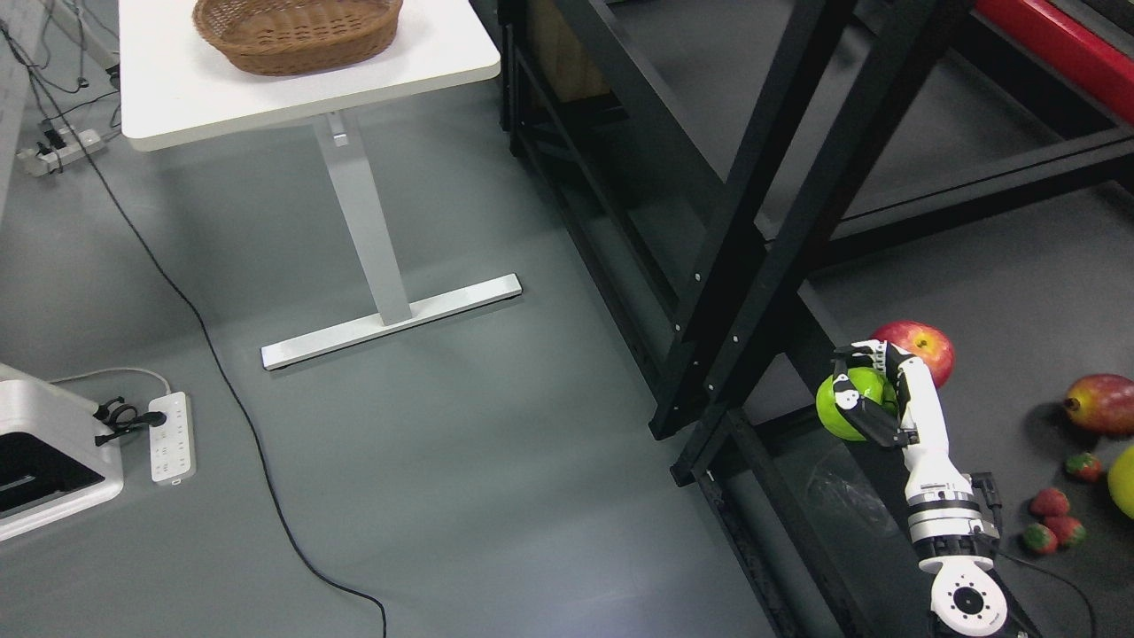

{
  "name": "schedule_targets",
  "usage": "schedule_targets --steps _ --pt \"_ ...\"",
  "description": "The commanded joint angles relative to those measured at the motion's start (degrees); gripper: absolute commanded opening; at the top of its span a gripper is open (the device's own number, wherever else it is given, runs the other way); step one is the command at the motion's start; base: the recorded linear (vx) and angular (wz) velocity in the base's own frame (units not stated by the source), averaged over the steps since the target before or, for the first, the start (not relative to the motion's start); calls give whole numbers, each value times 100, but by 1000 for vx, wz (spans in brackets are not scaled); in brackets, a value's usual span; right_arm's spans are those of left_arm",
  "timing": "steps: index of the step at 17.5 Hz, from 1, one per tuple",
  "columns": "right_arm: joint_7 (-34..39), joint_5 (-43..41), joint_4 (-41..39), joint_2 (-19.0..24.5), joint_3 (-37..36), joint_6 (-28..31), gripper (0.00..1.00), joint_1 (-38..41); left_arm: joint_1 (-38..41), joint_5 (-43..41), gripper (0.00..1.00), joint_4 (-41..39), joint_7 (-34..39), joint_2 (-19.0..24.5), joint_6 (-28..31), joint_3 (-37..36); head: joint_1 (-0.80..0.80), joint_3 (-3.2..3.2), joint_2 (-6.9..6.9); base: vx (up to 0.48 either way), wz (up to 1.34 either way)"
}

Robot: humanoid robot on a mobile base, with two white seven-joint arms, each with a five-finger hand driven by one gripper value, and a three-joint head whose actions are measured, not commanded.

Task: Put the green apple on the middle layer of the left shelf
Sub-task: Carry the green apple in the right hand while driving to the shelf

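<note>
Head view: the right hand (873, 390) comes up from the lower right w/ its white fingers (846, 399) wrapped round the green apple (846, 409), holding it just over the front left edge of a grey shelf surface (974, 292). Directly behind the hand, touching or nearly so, sits a red apple (926, 347). Further right on that surface: a mango (1100, 403), a few strawberries (1050, 502) near the front, and a yellow fruit (1123, 480) cut off by the right edge. Black shelf frame (753, 230) posts cross diagonally just left of the apple, a close obstacle on that side. A red bar (1054, 40) shows top right. Across the grey floor, a white table (292, 89) at top left carries a wicker basket (297, 31) near its front edge. A black cable (221, 372) snakes over the floor; a power strip (170, 437) and a white device (44, 452) lie at the left edge. Left arm isn't seen.
</note>
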Motion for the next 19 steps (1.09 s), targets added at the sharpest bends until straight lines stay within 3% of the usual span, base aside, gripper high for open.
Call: schedule_targets --steps 1,19 --pt "-2 1 2 -35 -496 6 0 -114 0 -1 100 0 0 100 -6 5 0 0 0 -42 -381" --pt "-20 1 1 -149 -664 15 0 -368 0 0 100 0 0 100 3 -12 0 0 0 1 -546"
